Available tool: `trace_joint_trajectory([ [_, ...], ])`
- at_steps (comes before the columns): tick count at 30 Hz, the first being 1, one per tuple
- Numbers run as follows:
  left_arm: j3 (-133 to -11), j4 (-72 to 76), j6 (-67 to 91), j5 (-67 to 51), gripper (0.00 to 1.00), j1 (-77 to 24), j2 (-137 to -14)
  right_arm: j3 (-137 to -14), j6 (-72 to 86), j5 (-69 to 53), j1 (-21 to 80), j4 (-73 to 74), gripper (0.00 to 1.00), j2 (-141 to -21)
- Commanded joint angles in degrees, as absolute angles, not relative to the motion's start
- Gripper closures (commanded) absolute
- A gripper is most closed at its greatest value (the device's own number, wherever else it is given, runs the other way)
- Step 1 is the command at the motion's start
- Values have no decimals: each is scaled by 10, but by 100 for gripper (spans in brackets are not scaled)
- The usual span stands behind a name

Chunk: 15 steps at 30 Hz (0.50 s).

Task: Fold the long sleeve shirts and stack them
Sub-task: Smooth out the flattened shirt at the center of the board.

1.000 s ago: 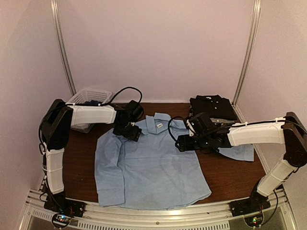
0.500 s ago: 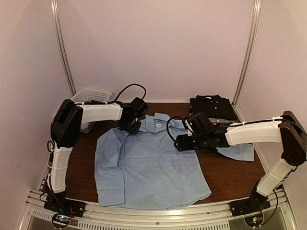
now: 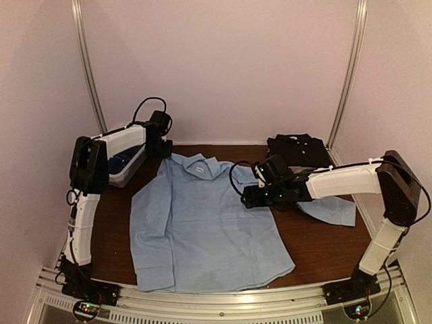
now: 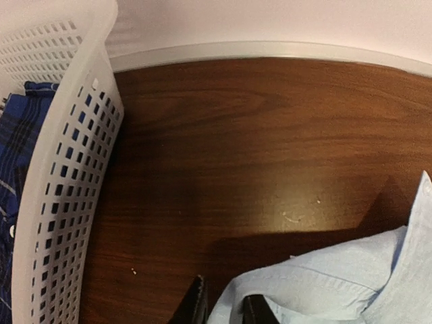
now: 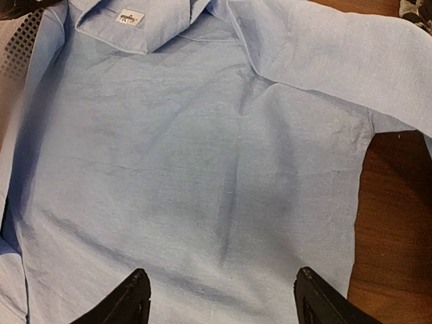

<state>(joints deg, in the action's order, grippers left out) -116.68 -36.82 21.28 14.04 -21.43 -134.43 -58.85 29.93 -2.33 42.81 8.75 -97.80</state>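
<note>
A light blue long sleeve shirt (image 3: pixel 209 229) lies spread back-up on the brown table, collar toward the far wall. My left gripper (image 3: pixel 164 150) is at the shirt's far left shoulder beside the basket. In the left wrist view the left gripper (image 4: pixel 223 312) is shut on a fold of the light blue cloth (image 4: pixel 324 283). My right gripper (image 3: pixel 248 200) hovers open over the shirt's right shoulder; in the right wrist view the right gripper (image 5: pixel 223 300) has only the shirt's back (image 5: pixel 202 155) below it. A folded black shirt (image 3: pixel 299 150) sits at the back right.
A white mesh basket (image 3: pixel 125 162) stands at the back left, and its wall (image 4: pixel 67 169) holds dark blue plaid cloth (image 4: pixel 17 135). The shirt's right sleeve (image 3: pixel 334 210) trails toward the right edge. Bare wood (image 4: pixel 270 135) lies between basket and shirt.
My left gripper closed on the shirt's left shoulder and drew it back and left toward the basket; the collar shifted with it. My right gripper edged slightly left, still open.
</note>
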Motion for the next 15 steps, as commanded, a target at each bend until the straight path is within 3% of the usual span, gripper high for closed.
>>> trace_joint_trajectory([
  [1,-1244,-400,207,106,67,-225,-1395,-626,288,-27,413,78,26,-1007],
  [10,-1235,-404,209,115,20,-239,-1320,-670,270,-52,403,88,26,-1045],
  [15,-1119,-367,217,117,10,-257,-1222,-675,262,-34,401,89,25,-1050],
])
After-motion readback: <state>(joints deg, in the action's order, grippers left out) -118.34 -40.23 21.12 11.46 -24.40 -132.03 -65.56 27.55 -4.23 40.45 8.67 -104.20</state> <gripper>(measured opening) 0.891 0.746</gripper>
